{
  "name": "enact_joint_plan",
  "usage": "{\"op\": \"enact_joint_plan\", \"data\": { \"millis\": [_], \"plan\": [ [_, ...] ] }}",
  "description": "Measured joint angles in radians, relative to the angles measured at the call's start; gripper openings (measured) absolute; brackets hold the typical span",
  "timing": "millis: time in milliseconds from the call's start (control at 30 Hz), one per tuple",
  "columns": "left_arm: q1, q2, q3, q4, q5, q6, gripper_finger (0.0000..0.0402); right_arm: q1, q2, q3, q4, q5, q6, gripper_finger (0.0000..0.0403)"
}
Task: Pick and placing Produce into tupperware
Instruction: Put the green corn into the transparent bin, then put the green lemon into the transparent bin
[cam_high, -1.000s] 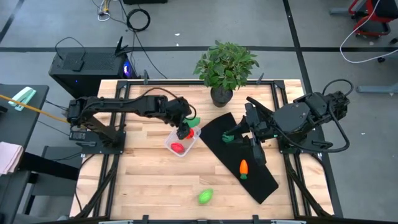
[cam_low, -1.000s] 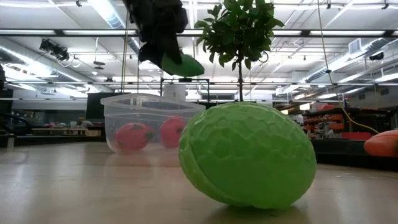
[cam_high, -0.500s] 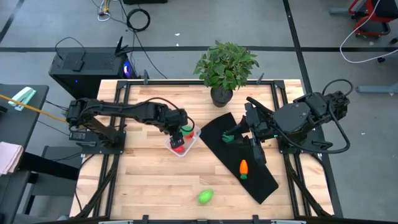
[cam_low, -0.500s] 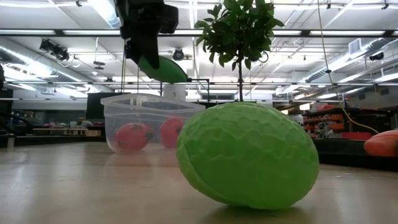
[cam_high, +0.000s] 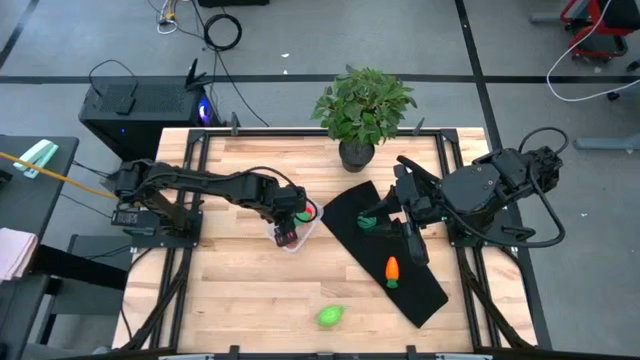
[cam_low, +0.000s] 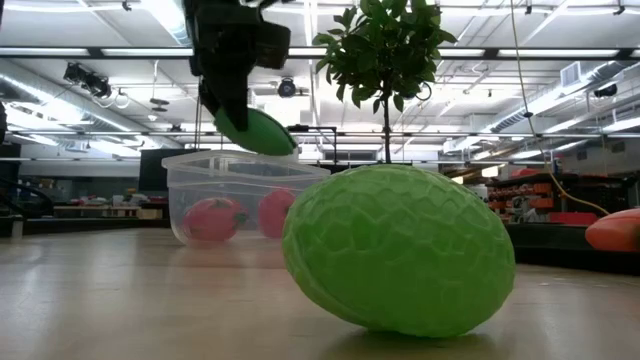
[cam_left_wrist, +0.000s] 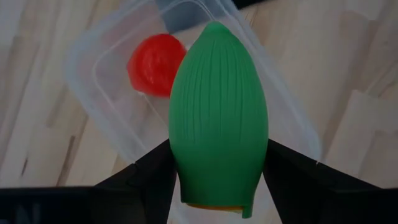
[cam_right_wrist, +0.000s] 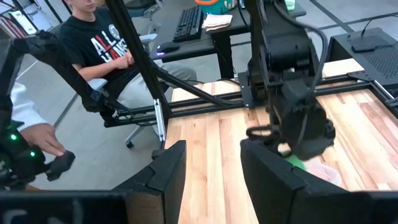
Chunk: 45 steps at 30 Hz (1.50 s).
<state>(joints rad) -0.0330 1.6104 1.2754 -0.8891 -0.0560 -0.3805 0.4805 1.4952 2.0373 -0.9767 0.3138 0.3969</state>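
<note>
My left gripper (cam_high: 288, 214) is shut on a green ribbed oval toy (cam_left_wrist: 217, 118) just above the clear tupperware (cam_high: 300, 232). In the low view the toy (cam_low: 256, 131) hangs right over the container's rim (cam_low: 240, 158). Two red pieces (cam_low: 213, 218) (cam_low: 275, 210) lie inside. A light green piece (cam_high: 330, 316) rests on the wood near the front edge, close to the low camera (cam_low: 398, 262). An orange carrot (cam_high: 392, 270) lies on the black mat (cam_high: 420, 285). A dark green round piece (cam_high: 367, 222) sits on the mat beside my right gripper (cam_right_wrist: 211, 177), which is open and empty. My left gripper pinches the green toy between its two fingers (cam_left_wrist: 149, 180), on the two sides of its wide end (cam_left_wrist: 181, 168). The fingers come from above, slanting down, along the toy. The pointed end (cam_left_wrist: 214, 28) sticks out past the fingers. The toy is tilted and lifted clear of the tupperware.
A potted leafy plant (cam_high: 362, 105) stands at the table's far edge, behind the mat. A person sits beyond the table's left side in the right wrist view (cam_right_wrist: 106, 50). Bare wood lies between the tupperware and the front edge.
My left gripper has moved toward the table's near-left and down with the green toy, from beside the tupperware's far corner to just above its opening. The toy stays in the hold. My right arm has kept still.
</note>
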Motion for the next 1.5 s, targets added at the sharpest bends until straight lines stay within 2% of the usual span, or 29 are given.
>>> {"op": "enact_joint_plan", "data": {
  "millis": [500, 667, 1000, 1367, 1500],
  "plan": [
    [0.0, 0.008, -0.141, 0.093, -0.002, -0.033, 0.023, 0.001, 0.0, 0.0, 0.0, 0.0, 0.0, 0.016],
    [-0.005, 0.008, -0.141, 0.178, -0.011, -0.033, 0.0254, 0.0, 0.0, 0.0, 0.0, 0.0, 0.0, 0.016],
    [-0.003, 0.003, -0.141, 0.184, -0.011, -0.023, 0.0299, 0.0, 0.0, 0.0, 0.0, 0.0, 0.0, 0.016],
    [-0.027, -0.031, -0.008, 0.16, -0.011, 0.031, 0.0294, 0.0, 0.0, 0.0, -0.002, 0.0, 0.0, 0.016],
    [-0.029, -0.082, 0.022, 0.229, -0.01, 0.008, 0.0293, 0.0, 0.0, 0.0, -0.003, 0.0, 0.0, 0.016]
  ]
}}
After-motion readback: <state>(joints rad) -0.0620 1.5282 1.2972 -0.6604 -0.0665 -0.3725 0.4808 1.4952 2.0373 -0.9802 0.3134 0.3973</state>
